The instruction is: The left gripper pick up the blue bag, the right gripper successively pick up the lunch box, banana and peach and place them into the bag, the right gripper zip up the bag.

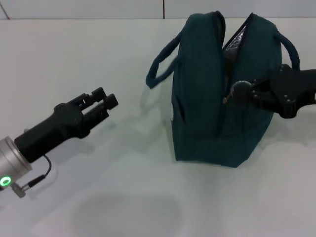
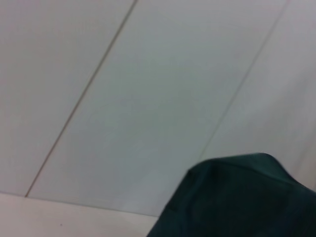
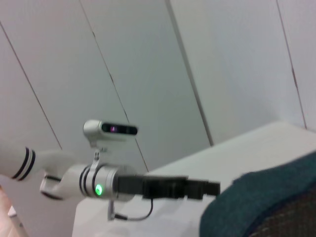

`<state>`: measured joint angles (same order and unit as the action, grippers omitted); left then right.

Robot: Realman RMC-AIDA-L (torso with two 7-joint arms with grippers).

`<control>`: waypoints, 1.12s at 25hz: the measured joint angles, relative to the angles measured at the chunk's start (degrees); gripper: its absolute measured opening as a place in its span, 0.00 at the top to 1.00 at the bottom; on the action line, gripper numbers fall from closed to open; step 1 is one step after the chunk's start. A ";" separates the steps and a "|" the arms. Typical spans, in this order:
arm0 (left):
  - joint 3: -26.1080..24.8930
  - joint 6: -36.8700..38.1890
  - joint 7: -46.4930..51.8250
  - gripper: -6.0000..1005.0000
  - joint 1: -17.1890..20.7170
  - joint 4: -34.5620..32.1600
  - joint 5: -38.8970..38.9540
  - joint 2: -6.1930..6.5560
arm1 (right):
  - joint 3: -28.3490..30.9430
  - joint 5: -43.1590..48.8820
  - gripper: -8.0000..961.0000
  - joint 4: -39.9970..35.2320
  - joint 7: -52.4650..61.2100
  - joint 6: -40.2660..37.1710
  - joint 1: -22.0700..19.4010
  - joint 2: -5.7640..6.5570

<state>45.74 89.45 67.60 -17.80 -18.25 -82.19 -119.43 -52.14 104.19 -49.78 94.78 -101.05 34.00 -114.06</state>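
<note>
A: Where is the large dark teal-blue fabric bag (image 1: 217,94) found?

B: It is stood upright on the white desk (image 1: 98,59), toward the far right part. Its top is seen partly open, with silver lining showing in the gap. One loop handle hangs out to its left side.

A: And the right pincer (image 1: 247,92)?

B: It is placed at the bag's near end, at the zipper line, where a small metal pull is glimpsed just beside it. Its fingers are together on the pull.

A: The left pincer (image 1: 101,103)?

B: It is held above the desk, well apart from the bag on its left, with its two black fingers part open and nothing between them. It is also caught in the right wrist view (image 3: 205,188).

A: How far along is the task judged to be?

B: No clear lunch box, banana or peach is seen on the desk, so packing is judged done, though the contents are hidden. The zipping is judged to be in hand, with the upper stretch left to be closed.
</note>
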 joint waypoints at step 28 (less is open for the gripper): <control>9.17 -0.30 -17.14 0.47 -6.18 9.53 2.26 -0.76 | -0.59 -3.79 0.98 9.81 -5.30 1.43 2.91 -1.52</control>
<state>54.90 89.14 50.47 -23.99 -8.72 -79.92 -120.19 -52.74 100.40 -39.97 89.49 -99.62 36.91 -115.58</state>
